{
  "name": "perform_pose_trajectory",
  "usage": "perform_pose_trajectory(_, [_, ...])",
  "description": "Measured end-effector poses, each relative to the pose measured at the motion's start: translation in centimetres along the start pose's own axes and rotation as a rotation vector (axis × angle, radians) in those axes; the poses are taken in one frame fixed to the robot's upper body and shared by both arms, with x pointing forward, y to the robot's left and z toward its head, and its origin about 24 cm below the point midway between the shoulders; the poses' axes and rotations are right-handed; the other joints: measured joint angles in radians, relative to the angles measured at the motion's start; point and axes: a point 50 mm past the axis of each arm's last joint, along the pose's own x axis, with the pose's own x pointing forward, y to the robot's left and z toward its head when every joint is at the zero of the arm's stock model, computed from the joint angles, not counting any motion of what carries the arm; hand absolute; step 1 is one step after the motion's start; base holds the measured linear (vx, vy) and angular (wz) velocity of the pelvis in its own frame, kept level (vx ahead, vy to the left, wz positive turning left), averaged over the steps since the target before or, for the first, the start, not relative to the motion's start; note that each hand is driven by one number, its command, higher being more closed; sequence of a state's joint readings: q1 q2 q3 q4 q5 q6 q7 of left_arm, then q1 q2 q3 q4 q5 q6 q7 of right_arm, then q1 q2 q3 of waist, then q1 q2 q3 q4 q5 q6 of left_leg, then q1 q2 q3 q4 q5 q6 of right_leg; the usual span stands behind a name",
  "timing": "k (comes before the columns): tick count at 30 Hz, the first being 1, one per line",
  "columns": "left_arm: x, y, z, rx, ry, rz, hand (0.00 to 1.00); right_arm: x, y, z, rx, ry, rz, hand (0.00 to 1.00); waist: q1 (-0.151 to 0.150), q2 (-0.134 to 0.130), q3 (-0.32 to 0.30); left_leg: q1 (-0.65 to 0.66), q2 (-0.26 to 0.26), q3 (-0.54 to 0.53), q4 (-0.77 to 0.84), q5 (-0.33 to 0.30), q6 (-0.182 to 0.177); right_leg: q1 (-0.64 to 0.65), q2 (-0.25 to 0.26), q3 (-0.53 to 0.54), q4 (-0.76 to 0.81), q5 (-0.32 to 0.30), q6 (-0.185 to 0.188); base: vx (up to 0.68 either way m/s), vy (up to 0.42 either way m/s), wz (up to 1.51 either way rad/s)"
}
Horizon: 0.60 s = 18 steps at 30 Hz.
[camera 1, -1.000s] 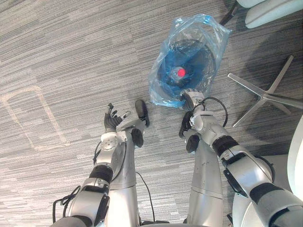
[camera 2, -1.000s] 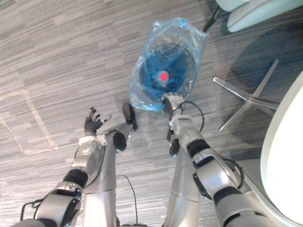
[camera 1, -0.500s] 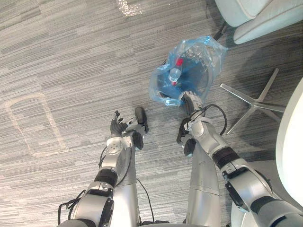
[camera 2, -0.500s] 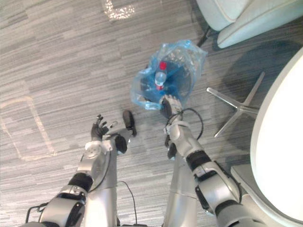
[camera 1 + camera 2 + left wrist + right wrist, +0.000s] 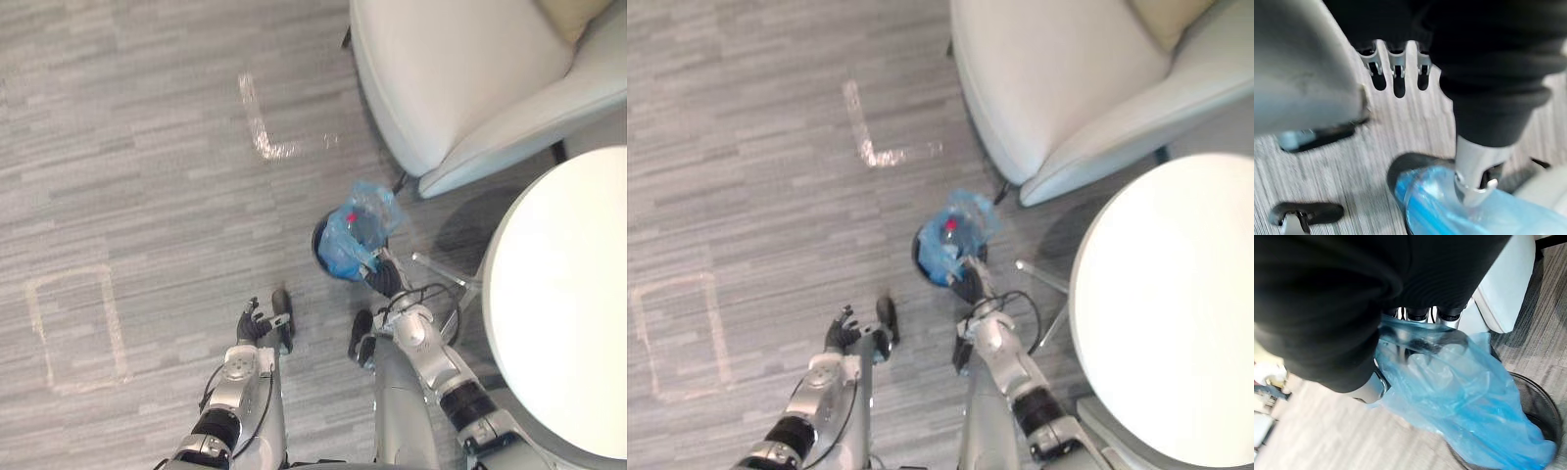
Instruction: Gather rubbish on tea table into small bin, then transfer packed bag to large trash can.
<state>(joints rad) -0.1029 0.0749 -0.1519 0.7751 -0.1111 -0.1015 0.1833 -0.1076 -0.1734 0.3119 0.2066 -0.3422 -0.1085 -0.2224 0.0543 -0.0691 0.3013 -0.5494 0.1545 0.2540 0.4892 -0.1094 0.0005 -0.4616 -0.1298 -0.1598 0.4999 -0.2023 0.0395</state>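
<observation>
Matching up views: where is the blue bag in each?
Left eye view: blue bag centre, below the armchair.
Right eye view: bag centre, beside the round table.
Left wrist view: bag over the black bin's rim.
Right wrist view: bag clutched by the right hand.
Shared landmark: black bin.

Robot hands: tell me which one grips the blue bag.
The right robot hand, curled into the blue bag; the left robot hand hangs open, holding nothing.

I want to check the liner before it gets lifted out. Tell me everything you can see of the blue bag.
The blue bag is thin, translucent, crinkled plastic, sitting in a black mesh bin on the carpet. Its top is bunched up, and the right hand has fingers curled into that edge. A red-capped bottle shows inside.
</observation>
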Motion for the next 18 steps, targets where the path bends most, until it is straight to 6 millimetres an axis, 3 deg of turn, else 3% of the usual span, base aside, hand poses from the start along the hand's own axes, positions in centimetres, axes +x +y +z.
perform_pose_trajectory(2, [-1.1, 0.0, -2.7, 0.046, 0.081, -0.024, 0.0, -1.7, 0.8, -1.1, 0.082, 0.058, 0.031, 1.0, -0.008, -0.006, -0.09, 0.112, -0.022, -0.004, -0.111, 0.028, -0.013, 0.119, 0.011, -0.006, -0.137, 0.037, 0.01, 0.23, 0.001, 0.04])
perform_pose_trajectory(4, [-1.6, 0.0, -3.8, 0.104, 0.113, -0.051, 0.0, -2.0, 0.5, -1.7, 0.112, 0.08, 0.051, 1.0, -0.021, -0.005, -0.149, 0.188, -0.045, -0.005, -0.207, 0.065, -0.015, 0.201, 0.017, -0.008, -0.25, 0.078, 0.017, 0.2, 0.004, 0.07])
perform_pose_trajectory(7, [-1.8, 0.3, -3.8, 0.188, 0.097, -0.075, 0.0, -1.7, -0.8, -1.5, 0.139, 0.06, 0.048, 1.0, -0.023, 0.002, -0.18, 0.273, -0.065, -0.01, -0.277, 0.087, -0.007, 0.306, 0.026, -0.007, -0.363, 0.126, 0.024, 0.16, 0.011, -0.05])
perform_pose_trajectory(12, [-2.3, 0.5, -0.3, 0.253, -0.099, -0.129, 0.0, -1.7, -2.0, -1.0, 0.235, 0.012, 0.089, 1.0, -0.024, 0.021, -0.221, 0.347, -0.091, -0.023, -0.354, 0.116, -0.008, 0.376, 0.024, 0.005, -0.442, 0.158, 0.029, 0.06, 0.013, -0.06])
perform_pose_trajectory(18, [-4.0, -1.6, 3.7, 0.26, -0.323, -0.228, 0.0, -1.7, -2.5, -0.4, 0.375, -0.021, 0.14, 1.0, -0.031, 0.041, -0.238, 0.438, -0.111, -0.063, -0.495, 0.174, -0.023, 0.393, 0.025, 0.027, -0.444, 0.162, 0.027, -0.04, 0.0, -0.07])
